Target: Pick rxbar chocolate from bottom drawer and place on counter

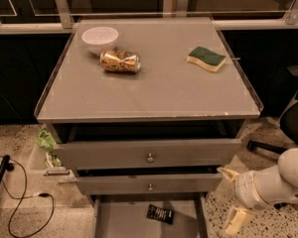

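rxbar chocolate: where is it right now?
In the camera view, the rxbar chocolate lies flat in the open bottom drawer, near its middle. The pincer hangs open beside the drawer, at the picture's lower right.
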`<state>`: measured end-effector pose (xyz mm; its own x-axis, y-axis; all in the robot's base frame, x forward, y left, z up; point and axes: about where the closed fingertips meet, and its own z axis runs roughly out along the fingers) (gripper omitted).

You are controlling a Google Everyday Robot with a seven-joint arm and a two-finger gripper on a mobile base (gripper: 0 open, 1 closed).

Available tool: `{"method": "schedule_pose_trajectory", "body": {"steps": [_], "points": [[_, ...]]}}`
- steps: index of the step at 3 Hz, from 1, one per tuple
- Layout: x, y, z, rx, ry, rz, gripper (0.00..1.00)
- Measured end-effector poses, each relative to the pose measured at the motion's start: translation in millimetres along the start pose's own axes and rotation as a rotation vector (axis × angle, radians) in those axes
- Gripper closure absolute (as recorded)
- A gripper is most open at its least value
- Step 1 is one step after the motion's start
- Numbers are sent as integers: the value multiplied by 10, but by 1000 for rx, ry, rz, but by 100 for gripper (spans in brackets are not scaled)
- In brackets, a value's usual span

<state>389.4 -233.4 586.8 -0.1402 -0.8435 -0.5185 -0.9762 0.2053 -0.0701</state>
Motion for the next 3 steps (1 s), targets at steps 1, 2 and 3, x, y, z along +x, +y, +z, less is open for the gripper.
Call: {"method": "schedule_pose_trajectory", "body": {"steps": [1, 2, 3], "points": [[-34, 35, 15, -9, 9, -18, 0], [50, 102, 367, -41, -9, -14, 0], [277, 110, 944, -64, -52, 11, 0]]}}
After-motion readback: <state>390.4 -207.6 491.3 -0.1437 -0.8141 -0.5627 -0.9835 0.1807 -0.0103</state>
